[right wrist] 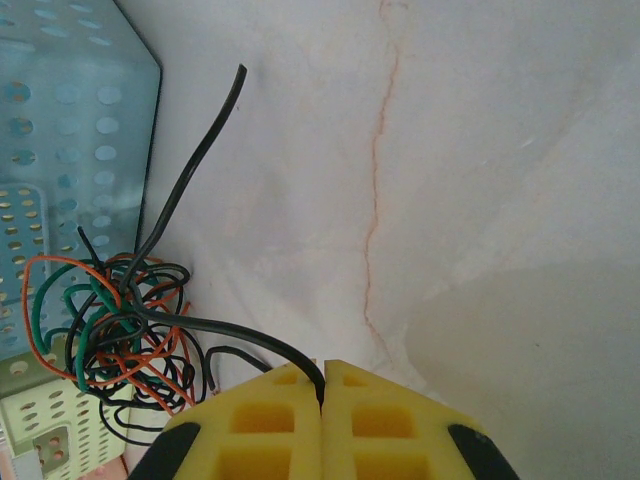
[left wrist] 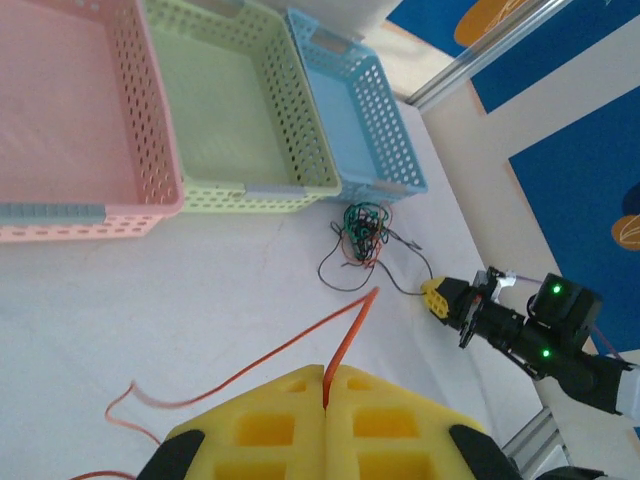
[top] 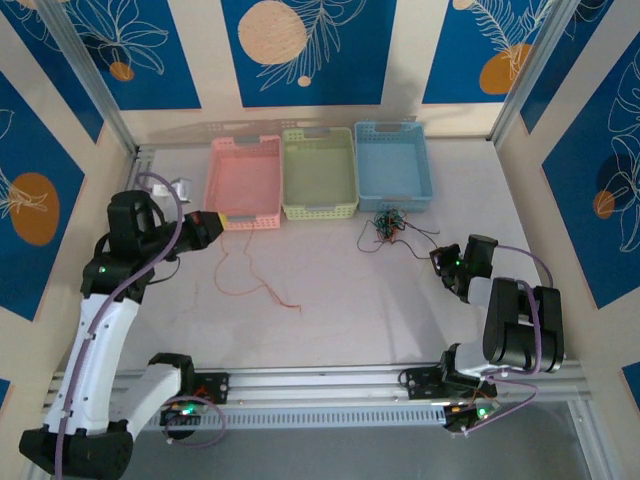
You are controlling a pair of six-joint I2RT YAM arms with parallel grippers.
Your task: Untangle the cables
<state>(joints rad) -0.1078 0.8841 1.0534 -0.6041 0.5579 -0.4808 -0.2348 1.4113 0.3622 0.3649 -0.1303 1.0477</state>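
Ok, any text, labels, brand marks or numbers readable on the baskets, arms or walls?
No readable text anywhere.
Grey tabs on the pink basket and green basket: they look blank.
On the wall panels: leaf and circle patterns, no lettering.
On the right arm: green lights, no legible marking.

smooth cables (top: 387, 225), plastic baskets (top: 320, 209), matt table (top: 350, 300)
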